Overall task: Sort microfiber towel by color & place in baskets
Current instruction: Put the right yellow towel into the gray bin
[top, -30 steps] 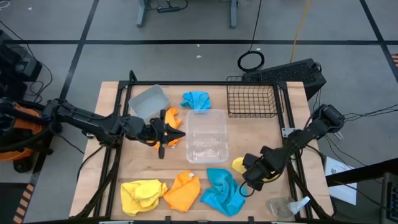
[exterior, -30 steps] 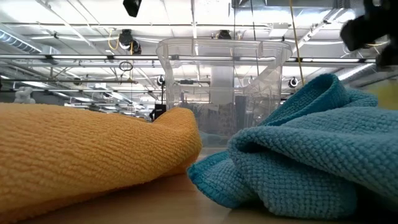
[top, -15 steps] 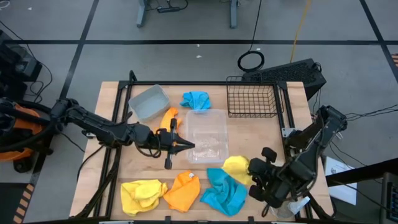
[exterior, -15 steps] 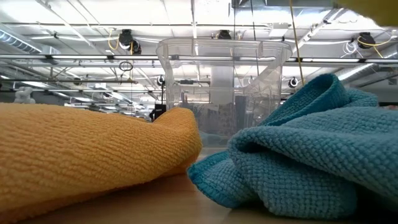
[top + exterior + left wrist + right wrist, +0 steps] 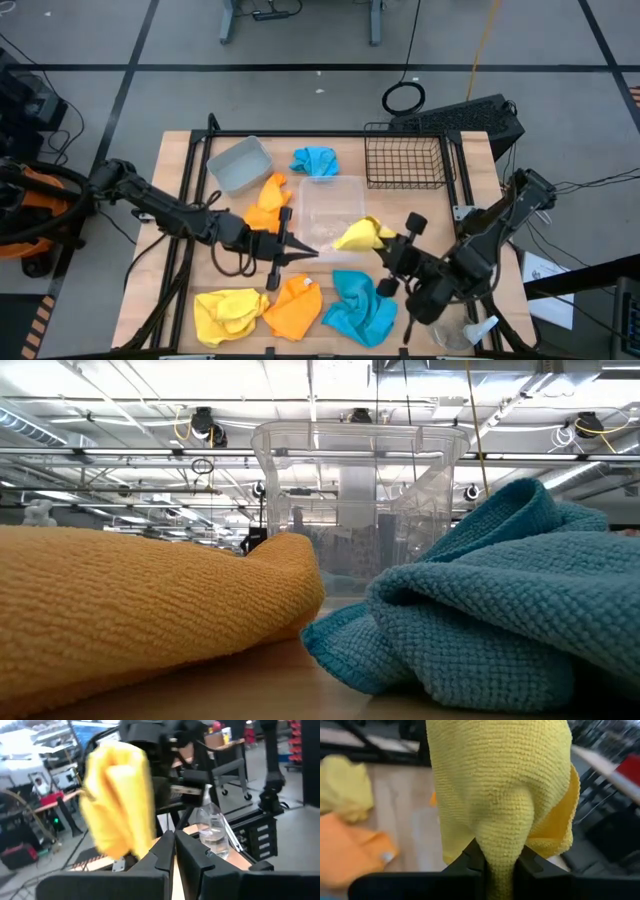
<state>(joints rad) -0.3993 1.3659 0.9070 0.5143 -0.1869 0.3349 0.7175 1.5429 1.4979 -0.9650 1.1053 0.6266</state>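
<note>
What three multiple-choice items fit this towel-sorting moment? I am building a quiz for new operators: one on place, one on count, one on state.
1. Where is the yellow towel held by the right gripper?
A. in the black wire basket
B. at the clear tub's edge
C. on the floor

2. How many towels lie along the table's near edge?
A. one
B. three
C. five

3. The left gripper is:
A. shut, empty
B. holding blue cloth
C. wide open

Answers: B, the high view shows it beside the tub; B, yellow, orange, blue; A, fingers together, nothing between.
</note>
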